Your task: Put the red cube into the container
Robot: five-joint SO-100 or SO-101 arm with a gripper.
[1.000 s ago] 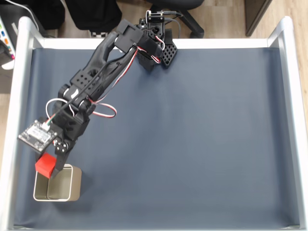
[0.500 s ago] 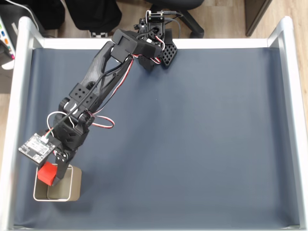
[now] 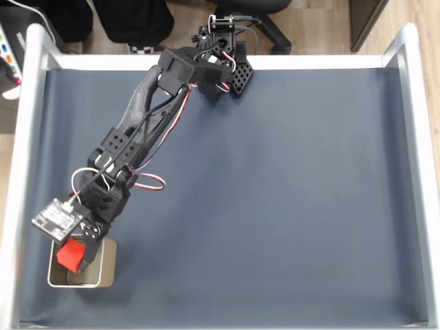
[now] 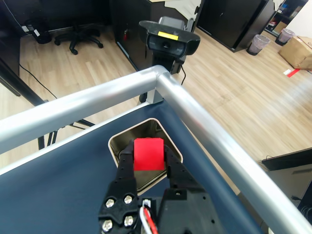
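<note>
- Black end effector [image 4: 147, 155], fingers pinching the red cube [image 4: 148, 154] from both sides.
- Cube held over the container's [image 4: 118, 140] open mouth; fixed view puts the cube [image 3: 69, 255] above its upper-left part.
- Container [image 3: 106, 265] sits on the dark blue worktop [image 3: 275, 206], near its corner.
- Silver rail [image 4: 204, 122] just beyond; webcam [image 4: 169, 38] behind it.

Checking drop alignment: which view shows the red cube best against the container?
Wrist view: the red cube sits between the gripper fingers, framed over the container opening. The fixed view shows the cube smaller, over the container's left part, partly hidden by the gripper.
</note>
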